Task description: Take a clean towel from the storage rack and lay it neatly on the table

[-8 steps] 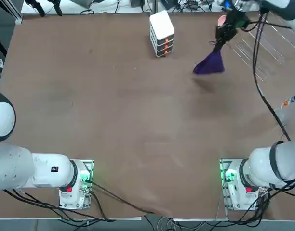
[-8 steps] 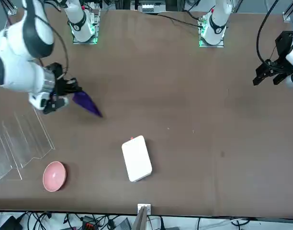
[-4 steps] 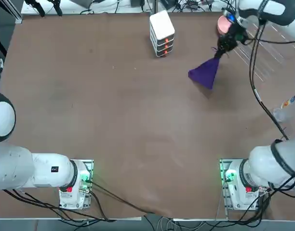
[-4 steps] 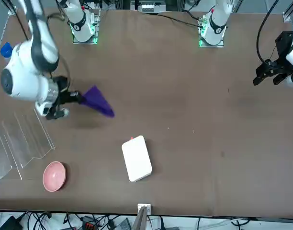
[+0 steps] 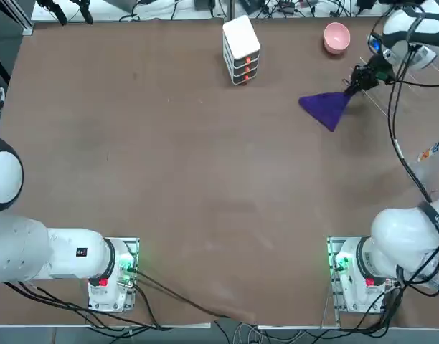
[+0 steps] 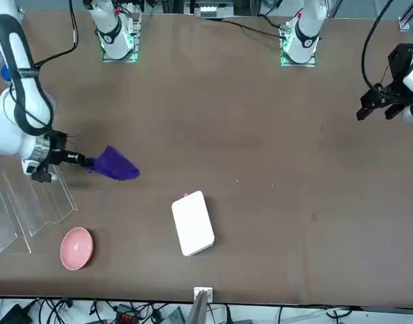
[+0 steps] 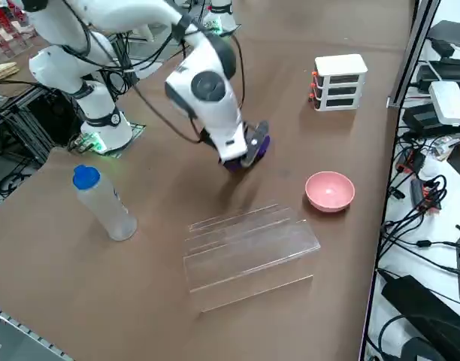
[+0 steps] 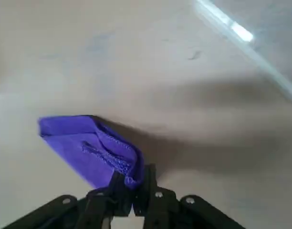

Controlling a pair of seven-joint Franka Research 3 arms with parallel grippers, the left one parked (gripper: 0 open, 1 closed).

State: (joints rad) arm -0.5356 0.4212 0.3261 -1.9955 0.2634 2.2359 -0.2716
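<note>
– Right gripper [image 8: 132, 191] is closed, its fingers [image 8: 150, 183] clamped on a gathered end of the purple towel [image 8: 84, 148]
– And where does the towel sit?
– It is held above the brown table [image 5: 205, 179], the loose part fanned out and partly folded, with the clear rack [image 7: 249, 248] near it
– What else is on the table?
– A pink bowl [image 7: 330, 191], a white box [image 7: 340, 83] and an upright bottle with a blue cap [image 7: 106, 203]
</note>
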